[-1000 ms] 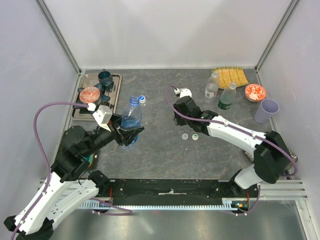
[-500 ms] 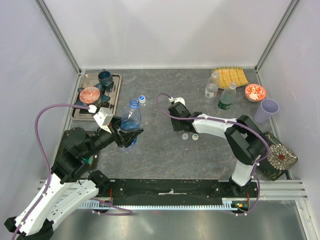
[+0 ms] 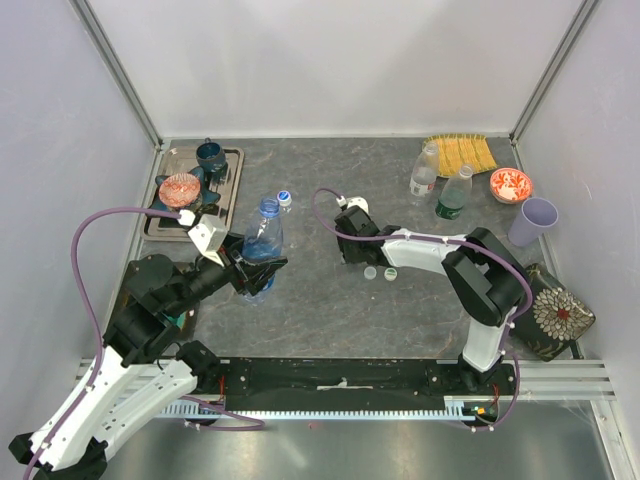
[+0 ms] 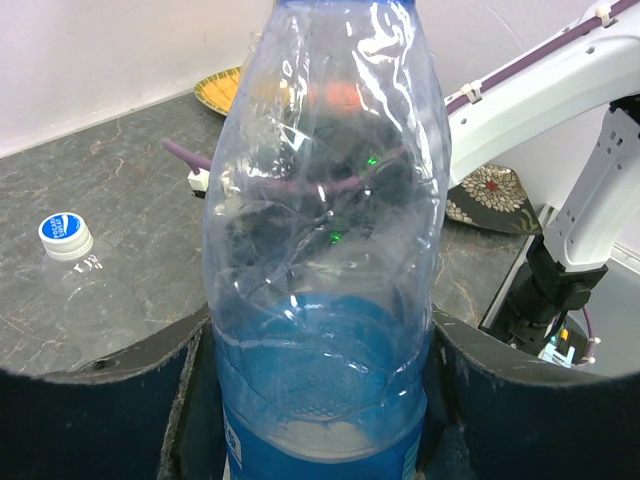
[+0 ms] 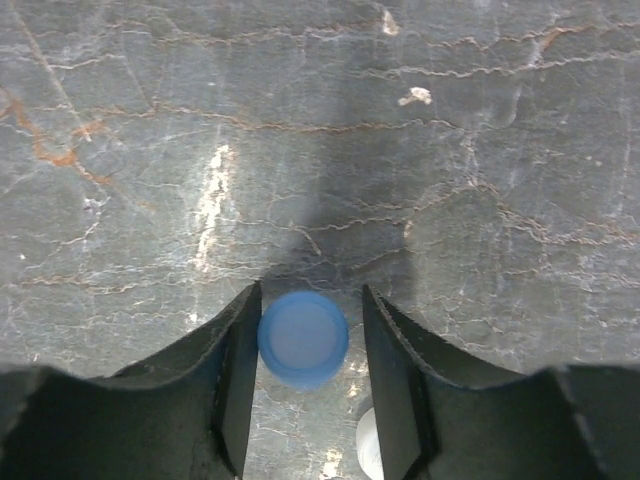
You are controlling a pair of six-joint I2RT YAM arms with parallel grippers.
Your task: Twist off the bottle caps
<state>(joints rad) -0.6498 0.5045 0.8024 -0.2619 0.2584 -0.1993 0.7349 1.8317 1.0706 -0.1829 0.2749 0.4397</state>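
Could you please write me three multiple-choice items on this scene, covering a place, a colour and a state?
1. Where does the yellow mat lie? A. back right corner B. front left corner C. dead centre
2. What colour is the cap between the fingers of the right tool? A. white B. blue C. green
3. How is the blue-labelled bottle? A. lying flat B. standing free C. gripped by the left tool
1 A: it lies by the far right corner. 2 B: the right wrist view shows it blue. 3 C: the tool's fingers flank it on both sides.
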